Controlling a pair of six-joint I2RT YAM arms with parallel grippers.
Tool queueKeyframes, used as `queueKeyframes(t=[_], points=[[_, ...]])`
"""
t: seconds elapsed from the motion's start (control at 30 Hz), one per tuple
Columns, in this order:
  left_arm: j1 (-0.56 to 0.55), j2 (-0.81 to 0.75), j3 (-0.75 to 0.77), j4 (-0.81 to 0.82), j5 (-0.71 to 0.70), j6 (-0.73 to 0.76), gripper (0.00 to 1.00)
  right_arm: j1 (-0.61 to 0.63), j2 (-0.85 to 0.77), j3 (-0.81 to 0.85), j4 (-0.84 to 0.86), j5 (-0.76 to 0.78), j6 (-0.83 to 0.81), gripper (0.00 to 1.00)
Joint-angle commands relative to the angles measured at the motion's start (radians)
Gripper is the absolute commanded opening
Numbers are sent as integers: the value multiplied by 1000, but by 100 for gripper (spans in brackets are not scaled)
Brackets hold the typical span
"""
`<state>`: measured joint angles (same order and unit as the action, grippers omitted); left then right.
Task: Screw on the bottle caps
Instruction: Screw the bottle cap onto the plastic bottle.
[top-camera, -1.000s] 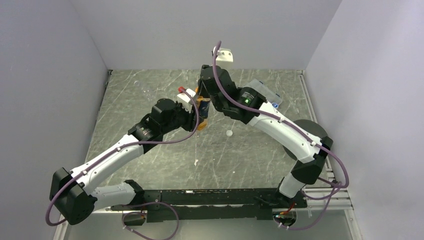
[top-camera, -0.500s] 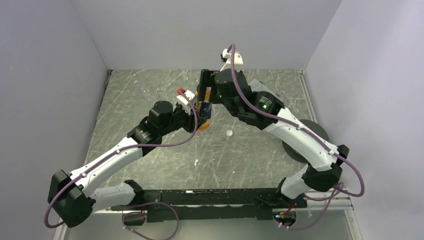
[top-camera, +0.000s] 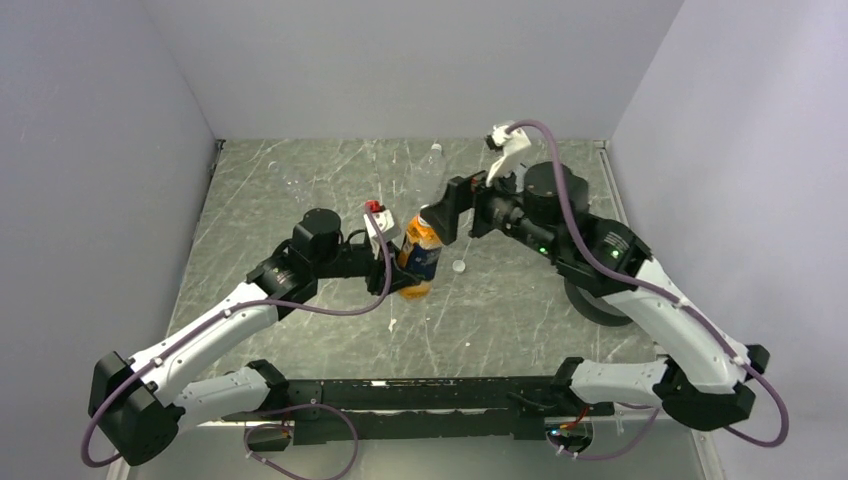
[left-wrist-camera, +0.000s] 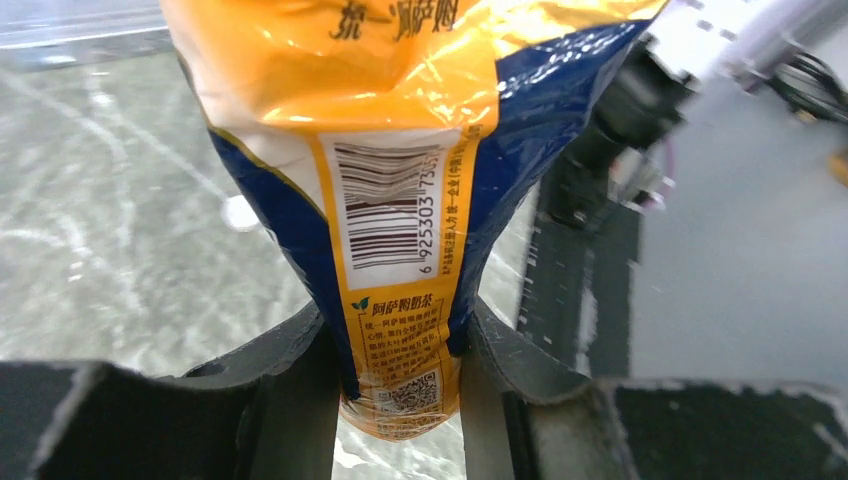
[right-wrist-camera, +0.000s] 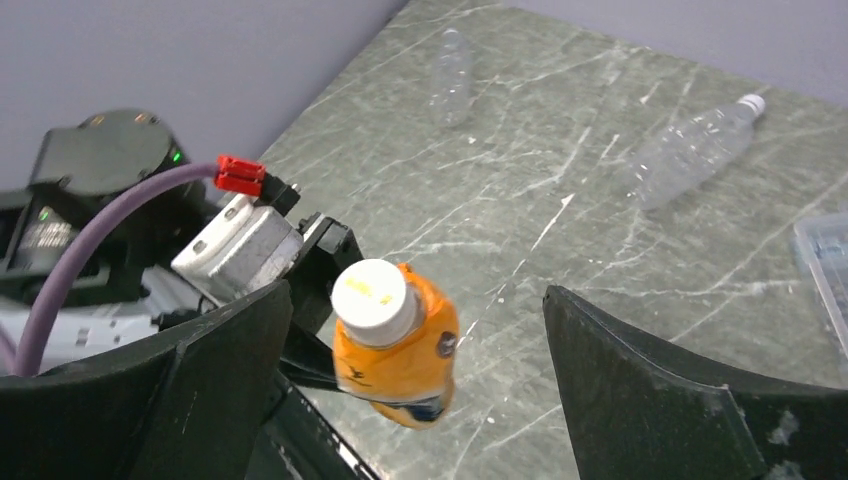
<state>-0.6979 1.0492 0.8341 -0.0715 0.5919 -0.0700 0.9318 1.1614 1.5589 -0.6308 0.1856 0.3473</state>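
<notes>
- Left gripper (left-wrist-camera: 400, 385) clamps the orange bottle (left-wrist-camera: 400, 150) by its lower end, near the middle of the table (top-camera: 300, 200).
- It stands roughly upright with the white cap (right-wrist-camera: 372, 295) uppermost; its base is hidden.
- Right gripper (top-camera: 447, 208) is spread wide and empty, just beside the cap.
- Clear bottles (right-wrist-camera: 690, 148) lie faint near the far edge.

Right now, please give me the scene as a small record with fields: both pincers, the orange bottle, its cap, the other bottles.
left pincer: shut on orange bottle, near its base
right pincer: open, close to the bottle top
orange bottle: tilted, label crumpled
white cap: sits on the orange bottle; tightness cannot be told
capped clear bottle: lying on the table
other clear bottle: lying farther off; cap cannot be told
loose cap: on the table, beside the orange bottle
</notes>
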Motion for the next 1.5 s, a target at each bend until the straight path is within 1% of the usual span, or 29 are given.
queueKeyframes(t=[0.0, 0.03, 0.1, 0.2, 0.27, 0.33, 0.4, 0.57, 0.87, 1.1, 1.4, 1.47], points=[[7, -36, 6, -63, 297, 58, 0, -69, -100, -29, 52, -355, -121, 100], [9, -41, 8, -77, 324, 91, 0, -85, -112, -30, 45, -394, -132, 100], [10, -54, 7, -91, 367, 106, 0, -110, -126, -25, 21, -489, -152, 99], [11, -65, 12, -124, 435, 125, 0, -143, -136, -13, -13, -670, -175, 96], [11, -65, 24, -166, 466, 151, 0, -154, -131, 5, -43, -762, -186, 94], [11, -69, 29, -192, 487, 165, 0, -156, -120, 16, -71, -823, -201, 91], [11, -79, 26, -200, 497, 168, 0, -157, -110, 16, -79, -849, -207, 88], [11, -88, 22, -208, 517, 169, 0, -157, -76, 13, -56, -947, -211, 80], [8, -98, 11, -211, 523, 160, 0, -157, 17, 67, -58, -994, -244, 72], [8, -92, 12, -211, 525, 150, 0, -157, 31, 78, -57, -1002, -247, 60], [8, -73, 21, -199, 528, 133, 0, -157, 21, 63, -62, -991, -254, 56], [8, -67, 26, -203, 527, 134, 0, -157, 21, 58, -58, -986, -253, 54]])
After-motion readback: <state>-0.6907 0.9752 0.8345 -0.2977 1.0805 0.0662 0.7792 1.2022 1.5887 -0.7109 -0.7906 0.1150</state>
